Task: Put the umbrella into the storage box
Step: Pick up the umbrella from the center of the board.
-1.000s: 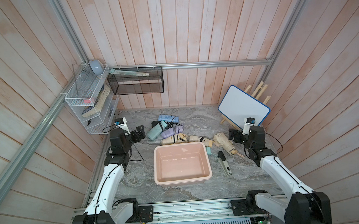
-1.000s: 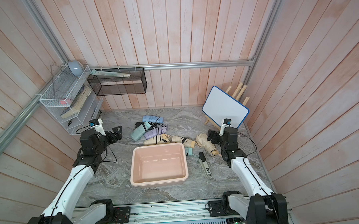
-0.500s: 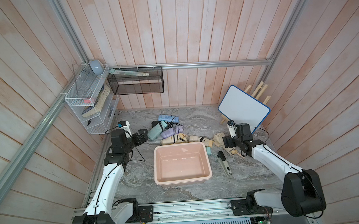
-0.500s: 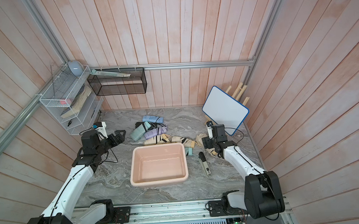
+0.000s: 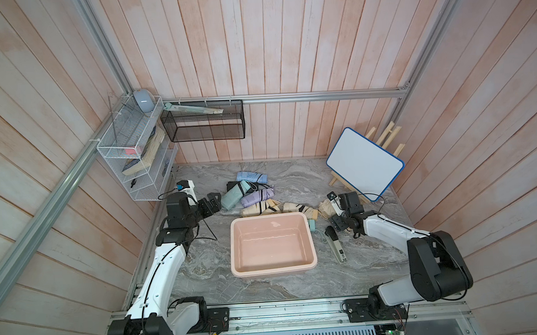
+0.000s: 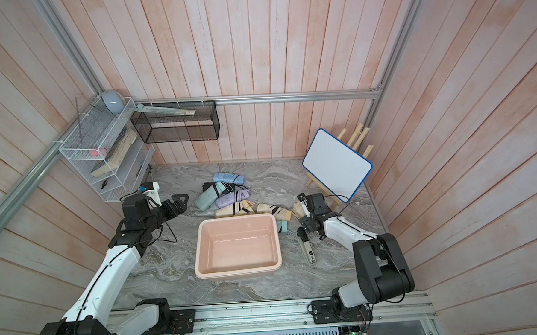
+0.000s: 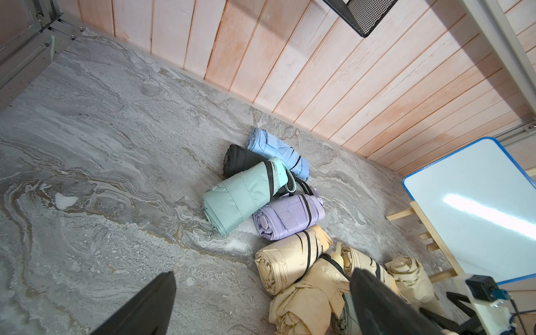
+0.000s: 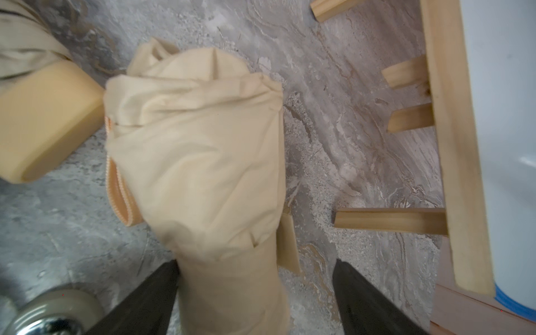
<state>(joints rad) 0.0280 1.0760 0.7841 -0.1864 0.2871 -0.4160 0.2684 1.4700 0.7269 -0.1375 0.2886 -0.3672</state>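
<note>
A robot lab's test cell: plank walls [image 5: 287,49] and aluminium rails [image 5: 320,96] box in a marble-look table [image 5: 209,264], two robot arms [image 5: 159,272] stand mounted along its front, a wire rack [image 5: 116,140] hangs beside

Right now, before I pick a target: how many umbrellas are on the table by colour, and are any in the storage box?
Blue umbrella: 1
Black umbrella: 1
Mint umbrella: 1
Lavender umbrella: 1
Beige umbrellas: 4
Total: 8, none in the storage box.
Not classed: a mint item and a dark grey item beside the box.
</note>
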